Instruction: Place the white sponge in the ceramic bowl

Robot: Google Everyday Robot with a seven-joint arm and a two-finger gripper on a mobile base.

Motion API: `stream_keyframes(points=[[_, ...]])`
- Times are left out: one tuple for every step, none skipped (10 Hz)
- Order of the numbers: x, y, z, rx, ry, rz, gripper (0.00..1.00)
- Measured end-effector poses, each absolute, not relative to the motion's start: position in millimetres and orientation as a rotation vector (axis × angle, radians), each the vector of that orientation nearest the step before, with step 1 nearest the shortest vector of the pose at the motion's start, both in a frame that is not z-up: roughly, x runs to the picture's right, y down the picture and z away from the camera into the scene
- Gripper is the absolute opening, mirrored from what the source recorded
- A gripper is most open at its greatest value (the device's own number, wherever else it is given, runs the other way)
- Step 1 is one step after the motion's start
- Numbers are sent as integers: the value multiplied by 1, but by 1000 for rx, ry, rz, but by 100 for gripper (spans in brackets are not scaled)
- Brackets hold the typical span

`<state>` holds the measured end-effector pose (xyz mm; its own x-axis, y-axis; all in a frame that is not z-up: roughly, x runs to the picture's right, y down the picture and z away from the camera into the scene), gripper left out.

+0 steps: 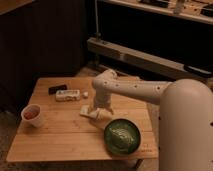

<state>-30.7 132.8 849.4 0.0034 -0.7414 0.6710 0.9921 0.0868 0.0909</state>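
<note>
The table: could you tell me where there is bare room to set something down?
Free: the front strip between the white cup and the ceramic bowl. Crowded: the package at back left, and the middle, where the gripper is at the white sponge.

Dim and warm amber overall, brightest on the worktop [60, 141] and on the pale arm [145, 92] at the right, lit seemingly from above. Falls off to near black behind, with only a faint sheen along the grey ledge [150, 59] at the back. Throws just a small, soft shadow under the hand [101, 109], low over the worktop's middle at the white sponge [88, 112].
</note>
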Motion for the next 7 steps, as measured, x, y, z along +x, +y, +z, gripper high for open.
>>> stream_keyframes(points=[[-30, 132, 851, -477, -662, -1440, 80], [-29, 132, 852, -477, -663, -1437, 80], [-28, 132, 853, -478, -664, -1437, 80], [-28, 132, 854, -477, -664, -1436, 80], [-28, 132, 855, -477, -664, -1437, 80], [-28, 131, 855, -480, -661, -1448, 80], [-28, 128, 855, -498, -646, -1493, 80]])
